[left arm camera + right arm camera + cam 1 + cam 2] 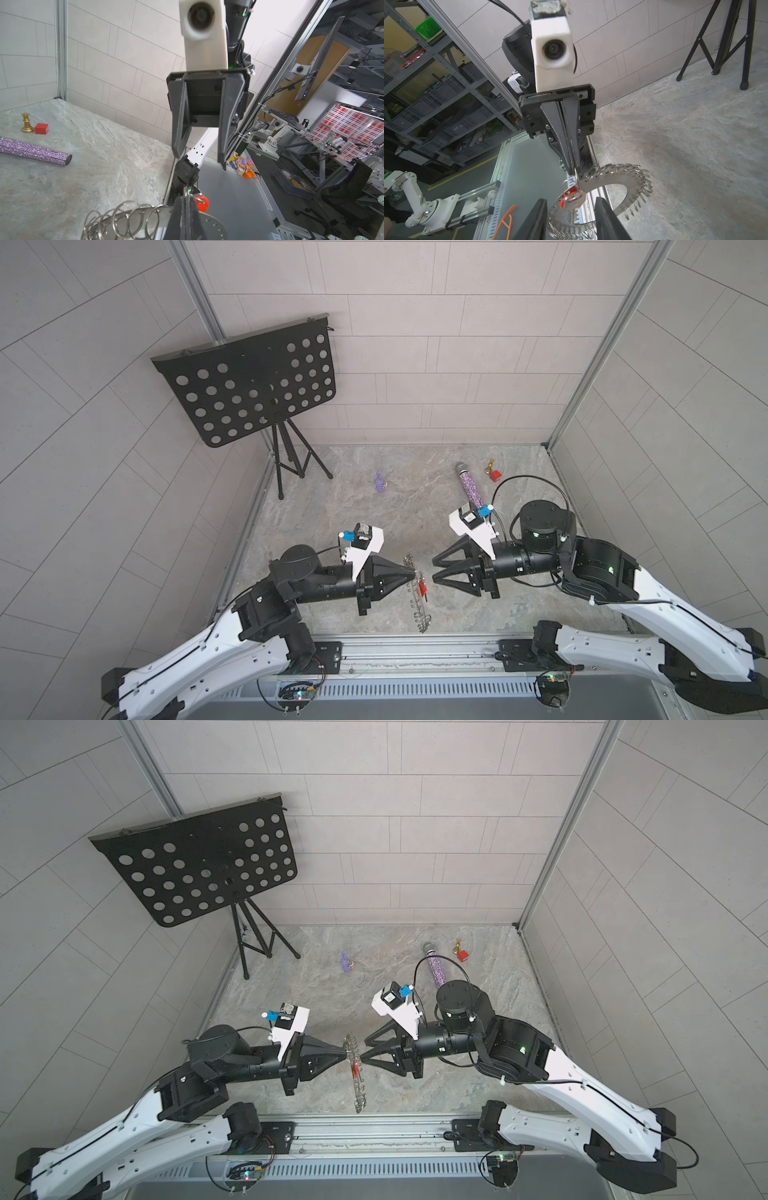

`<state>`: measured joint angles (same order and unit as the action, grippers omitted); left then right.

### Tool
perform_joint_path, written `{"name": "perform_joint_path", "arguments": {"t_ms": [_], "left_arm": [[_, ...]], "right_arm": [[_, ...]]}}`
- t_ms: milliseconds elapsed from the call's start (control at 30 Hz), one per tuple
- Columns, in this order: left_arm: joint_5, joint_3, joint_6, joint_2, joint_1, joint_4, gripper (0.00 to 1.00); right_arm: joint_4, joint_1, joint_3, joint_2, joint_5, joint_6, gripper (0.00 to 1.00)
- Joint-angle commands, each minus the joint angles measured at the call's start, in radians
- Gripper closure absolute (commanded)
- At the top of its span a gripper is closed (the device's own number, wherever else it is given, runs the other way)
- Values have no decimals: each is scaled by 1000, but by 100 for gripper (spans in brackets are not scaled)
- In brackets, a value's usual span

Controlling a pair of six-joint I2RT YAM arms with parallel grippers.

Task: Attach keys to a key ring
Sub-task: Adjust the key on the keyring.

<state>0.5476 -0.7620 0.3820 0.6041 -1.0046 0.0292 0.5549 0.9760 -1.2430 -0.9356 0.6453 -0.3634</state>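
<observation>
Ring (417, 605) is lower centre in both top views, standing on edge. It shows as a thin line running up-frame from near the bench (332, 510) front edge, flat faces toward the two pincers. Can't tell if its low end touches the bench.

My read:
- **Ring:** stiff steel plate, slick, some heft for a tip pinch. The loops (116, 220) look springy and will snag, so take bare plate at the rim or hole edge, not the loops.
- **Key:** light and likely to swing. The tag flats look like the best hold.

Key (422, 588) lies against the ring face toward frame right, with the long axis of the red tag (201, 203) roughly along the ring line.

Left pincer (413, 572) is clenched on the ring's rim near its upper end; plate or loop, can't tell. Right pincer (434, 571) is released, jaws apart, just beside the key, holding nothing.
</observation>
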Motion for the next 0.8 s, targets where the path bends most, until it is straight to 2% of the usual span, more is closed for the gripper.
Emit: {"name": "perform_joint_path", "arguments": {"t_ms": [0,300,467,633,767], "left_arm": [[-23,8,24,-14,-3,-116,100],[-12,7,32,-12,-4,-124,100],[-11,7,28,-12,-4,-121,100],[-14,0,21,-12,-3,-120,100],[-23,-9,10,-16,-4,-117,100]], "right_arm": [[-76,-1,32,3,-9,-46,59],[-157,-1,55,-7,1,-89,59],[-200,-2,70,-8,37,-118,64],[-211,-2,80,-18,61,-133,73],[-213,-2,88,-15,70,-138,73]]}}
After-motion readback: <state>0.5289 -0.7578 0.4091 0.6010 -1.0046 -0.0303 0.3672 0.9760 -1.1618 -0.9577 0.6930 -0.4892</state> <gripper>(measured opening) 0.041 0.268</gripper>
